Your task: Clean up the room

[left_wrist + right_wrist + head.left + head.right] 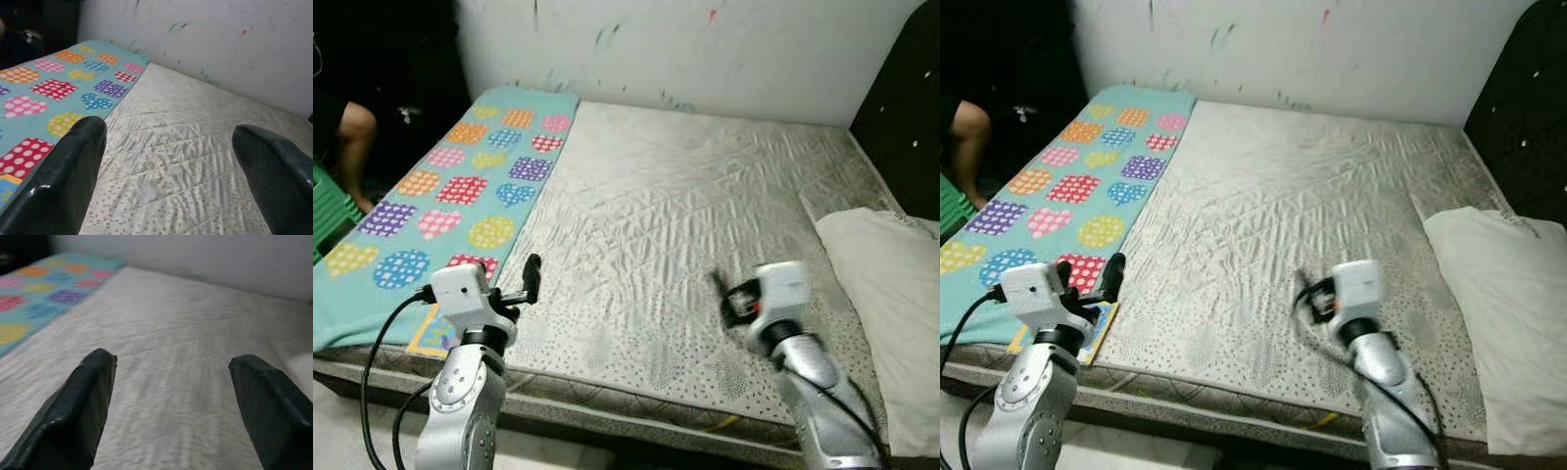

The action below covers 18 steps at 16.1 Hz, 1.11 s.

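Two grippers: we hold both over the near edge of the bed, nothing in either.
Mattress (685, 225): we see a grey quilted top, bare through the middle, running from the near edge back to the wall.
Wall (724, 49): white, with small smears of colour just above the bed.
Blanket (450, 196): teal with dotted hearts and squares in many colours; it lies flat along the left side of the mattress, from the wall end to the near edge.
Pillow (891, 294): white, lying on the right side of the mattress, next to the dark headboard (911, 108).
Person: we see a bare leg (354, 147) at the far left, beyond the blanket, beside something green.
Left gripper (171, 147): fingers spread wide apart, above the line where blanket meets bare mattress.
Right gripper (171, 377): fingers also wide apart, over bare mattress, the pillow well off to its right; it is blurred in our head views.
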Motion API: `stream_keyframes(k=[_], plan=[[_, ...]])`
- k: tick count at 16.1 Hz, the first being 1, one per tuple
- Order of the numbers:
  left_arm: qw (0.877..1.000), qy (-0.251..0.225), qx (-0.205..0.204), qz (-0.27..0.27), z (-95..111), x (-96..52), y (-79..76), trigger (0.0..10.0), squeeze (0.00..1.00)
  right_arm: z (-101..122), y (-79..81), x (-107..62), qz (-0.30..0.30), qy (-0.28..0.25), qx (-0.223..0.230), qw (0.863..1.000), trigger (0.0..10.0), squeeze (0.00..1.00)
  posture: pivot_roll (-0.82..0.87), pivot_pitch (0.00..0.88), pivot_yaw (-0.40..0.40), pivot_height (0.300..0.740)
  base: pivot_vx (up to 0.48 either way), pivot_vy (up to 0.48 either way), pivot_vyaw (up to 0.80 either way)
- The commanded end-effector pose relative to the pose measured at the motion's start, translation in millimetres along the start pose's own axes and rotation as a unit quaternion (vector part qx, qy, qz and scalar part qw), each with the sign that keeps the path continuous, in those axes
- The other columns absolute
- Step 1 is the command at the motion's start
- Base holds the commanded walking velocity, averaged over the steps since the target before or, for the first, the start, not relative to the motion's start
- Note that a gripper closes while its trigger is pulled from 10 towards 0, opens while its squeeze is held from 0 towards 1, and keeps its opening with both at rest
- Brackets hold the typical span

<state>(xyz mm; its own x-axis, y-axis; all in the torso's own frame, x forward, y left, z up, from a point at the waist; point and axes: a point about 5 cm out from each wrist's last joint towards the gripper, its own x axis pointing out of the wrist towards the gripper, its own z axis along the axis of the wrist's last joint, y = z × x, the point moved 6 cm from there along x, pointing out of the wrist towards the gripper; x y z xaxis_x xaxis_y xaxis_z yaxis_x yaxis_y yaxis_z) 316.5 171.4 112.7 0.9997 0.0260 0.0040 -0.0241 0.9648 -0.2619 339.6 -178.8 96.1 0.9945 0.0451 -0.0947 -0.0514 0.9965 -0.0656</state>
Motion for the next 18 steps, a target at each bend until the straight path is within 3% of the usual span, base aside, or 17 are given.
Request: stream_keyframes(k=[1,5,15,18], plan=[[1.000,0.008,0.004,0.013,-1.6,-4.6,8.2,10.0,0.00,6.5,-17.6,-1.1,-0.040,-0.006,-0.003,0.999,10.0,0.00,-0.03,0.000,-0.048,0.740,0.000,0.000,0.00],[1.000,0.012,-0.003,0.017,-3.1,-7.5,15.9,10.0,0.00,6.8,-14.9,-0.6,-0.025,-0.005,0.012,1.000,10.0,0.00,-0.03,0.000,-0.046,0.740,0.000,0.000,0.00],[1.000,0.006,-0.007,0.002,0.5,-3.5,7.4,10.0,0.00,8.2,-7.8,2.8,0.002,-0.004,0.007,1.000,10.0,0.00,-0.03,0.000,-0.057,0.740,0.000,0.457,0.00],[1.000,-0.008,-0.011,-0.026,5.9,-4.1,-2.0,10.0,0.00,8.1,-6.7,4.0,0.006,-0.003,0.007,1.000,10.0,0.00,-0.03,0.000,-0.057,0.740,0.000,0.000,0.00]])
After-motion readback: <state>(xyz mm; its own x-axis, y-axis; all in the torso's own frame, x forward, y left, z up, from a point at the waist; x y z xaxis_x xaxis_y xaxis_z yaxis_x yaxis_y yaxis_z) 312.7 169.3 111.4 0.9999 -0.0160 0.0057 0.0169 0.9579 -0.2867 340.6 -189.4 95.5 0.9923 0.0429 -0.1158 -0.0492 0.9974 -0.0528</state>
